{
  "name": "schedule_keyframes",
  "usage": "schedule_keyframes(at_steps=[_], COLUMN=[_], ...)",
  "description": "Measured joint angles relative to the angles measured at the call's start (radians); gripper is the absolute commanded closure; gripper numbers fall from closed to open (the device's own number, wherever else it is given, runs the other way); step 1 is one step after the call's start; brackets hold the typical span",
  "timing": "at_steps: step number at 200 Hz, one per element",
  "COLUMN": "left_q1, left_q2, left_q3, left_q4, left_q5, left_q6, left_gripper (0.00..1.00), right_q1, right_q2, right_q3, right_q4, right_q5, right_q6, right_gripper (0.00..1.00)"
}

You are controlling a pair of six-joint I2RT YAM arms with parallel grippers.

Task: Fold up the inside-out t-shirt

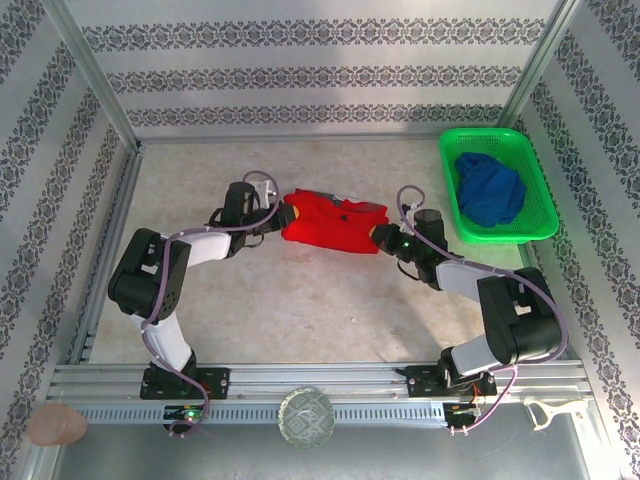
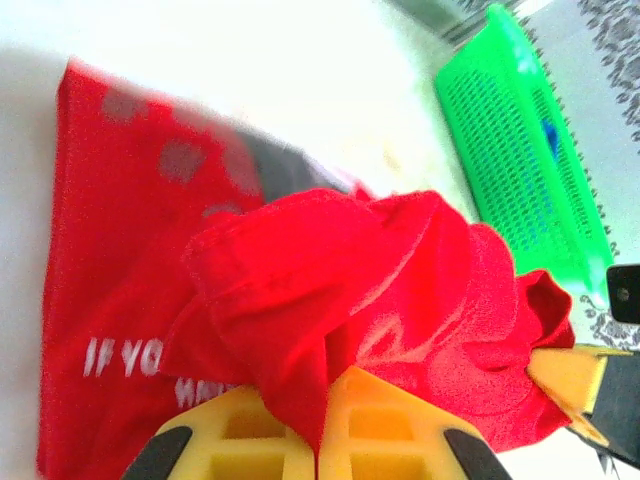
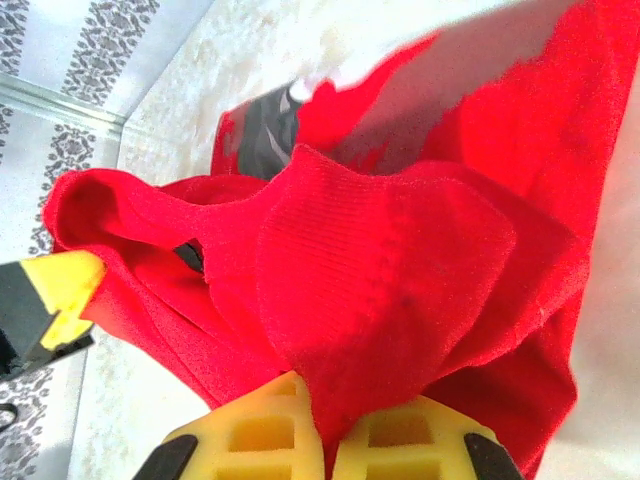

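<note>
Broadly, the tabletop [image 1: 300,300] is taken up by two things, well apart from one another. A green basket [image 1: 450,190] is set at the far right, and a dark blue garment [image 1: 490,190] is heaped inside it. The inside-out t-shirt [image 1: 330,222] is laid between the two arms toward the far middle, gathered into a short, roughly oblong bundle rather than spread flat. Its left end is clamped by the left pincer [image 1: 272,218] and its right end by the right pincer [image 1: 380,238]. In each wrist view a bunched ridge of red cloth is seen nipped between the yellow fingers [image 2: 240,440]. Smallest of all, pale lettering [image 2: 125,357] is made out on the flat layer beneath the lifted cloth. The fold is judged to be partly done: the width has been brought in, but the gripped ends are rumpled and raised. A flat laying-down, a release and probably a smoothing are judged to be left.
</note>
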Motion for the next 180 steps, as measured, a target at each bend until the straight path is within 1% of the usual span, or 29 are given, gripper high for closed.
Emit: schedule_keyframes(at_steps=[28,44,61,68,75,79,82,88,92,96,99,102,128,148,180], left_q1=[0.0,0.0,0.0,0.0,0.0,0.0,0.0,0.0,0.001,0.001,0.001,0.001,0.006,0.023,0.052], left_q2=[0.115,0.209,0.294,0.328,0.359,0.375,0.387,0.407,0.42,0.429,0.433,0.439,0.433,0.384,0.227], left_q3=[0.185,0.29,0.364,0.387,0.408,0.418,0.427,0.442,0.451,0.459,0.465,0.47,0.493,0.486,0.473], left_q4=[-0.033,-0.06,-0.093,-0.106,-0.124,-0.133,-0.142,-0.157,-0.165,-0.173,-0.181,-0.188,-0.216,-0.233,-0.289], left_q5=[-0.017,-0.021,-0.026,-0.031,-0.039,-0.041,-0.042,-0.045,-0.045,-0.045,-0.046,-0.045,-0.061,-0.073,-0.084], left_q6=[0.054,0.078,0.094,0.097,0.101,0.101,0.101,0.102,0.103,0.104,0.108,0.107,0.11,0.108,0.109], left_gripper=[1.0,1.0,1.0,1.0,1.0,1.0,1.0,0.93,0.85,0.77,0.71,0.67,0.42,0.3,0.25], right_q1=[-0.027,-0.045,-0.059,-0.062,-0.064,-0.067,-0.068,-0.069,-0.071,-0.073,-0.074,-0.076,-0.096,-0.117,-0.125], right_q2=[0.095,0.182,0.278,0.317,0.354,0.374,0.385,0.404,0.413,0.417,0.417,0.417,0.351,0.225,0.027], right_q3=[0.103,0.167,0.226,0.249,0.27,0.28,0.286,0.295,0.299,0.301,0.301,0.301,0.298,0.27,0.232], right_q4=[0.001,0.004,0.0,-0.005,-0.011,-0.015,-0.018,-0.022,-0.026,-0.03,-0.033,-0.032,-0.07,-0.123,-0.189], right_q5=[0.047,0.064,0.071,0.074,0.074,0.073,0.073,0.071,0.07,0.065,0.066,0.057,0.051,0.051,0.032], right_q6=[-0.003,0.005,0.022,0.028,0.031,0.038,0.039,0.043,0.054,0.051,0.056,0.053,0.044,0.027,-0.005], right_gripper=[1.0,1.0,1.0,0.93,0.89,0.84,0.79,0.67,0.62,0.58,0.57,0.55,0.49,0.49,0.48])
